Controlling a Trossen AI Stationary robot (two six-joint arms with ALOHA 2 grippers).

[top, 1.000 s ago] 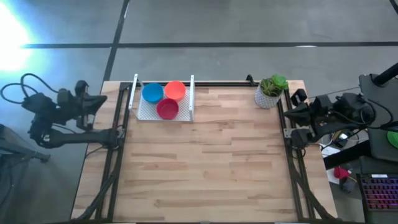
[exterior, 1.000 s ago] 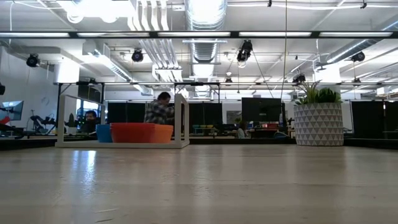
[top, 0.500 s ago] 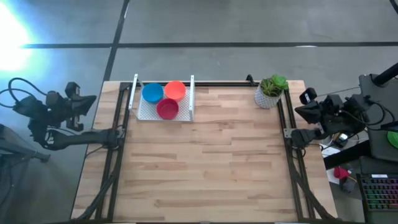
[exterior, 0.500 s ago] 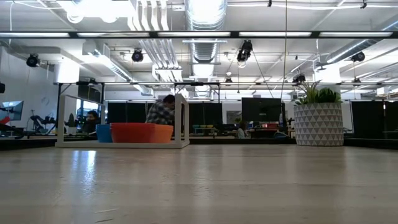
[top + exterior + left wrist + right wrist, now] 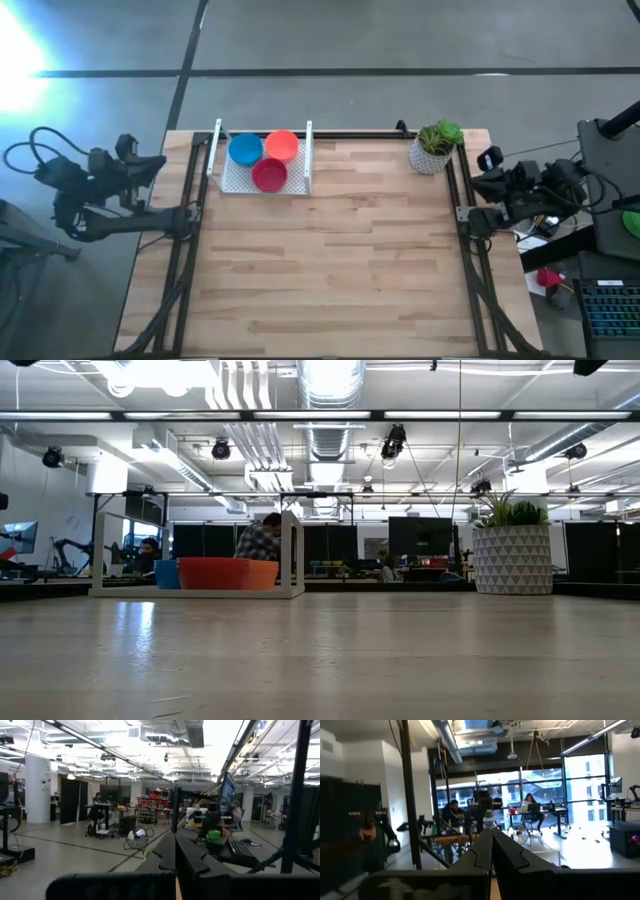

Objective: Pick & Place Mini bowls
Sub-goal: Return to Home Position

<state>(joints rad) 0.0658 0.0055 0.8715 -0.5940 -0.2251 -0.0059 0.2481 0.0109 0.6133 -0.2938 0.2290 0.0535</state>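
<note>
bowls: a blue bowl [image 5: 245,149], an orange bowl [image 5: 282,145] and a red bowl [image 5: 269,176] are seen packed tight in the white rack [image 5: 235,182]. Blue and orange are at the back and red is in front. Only one top shows per colour, so stack height can't be counted.
rack spot: it's set against the table's [image 5: 330,270] far edge, toward the far-left corner. The plant pot [image 5: 434,150] is kept by the far-right corner.
why so: sorted by colour and tucked into the rack. The placing looks finished, judging by the bare boards elsewhere.
left gripper [image 5: 175,840]: fingers pressed together, nothing held. It's moving near the table's left edge.
right gripper [image 5: 491,834]: fingers also closed on nothing. It's moving over the table's right side.
bowls vs grippers: well apart. The rack is nearer the left arm's side, and neither gripper is pointed at it.
</note>
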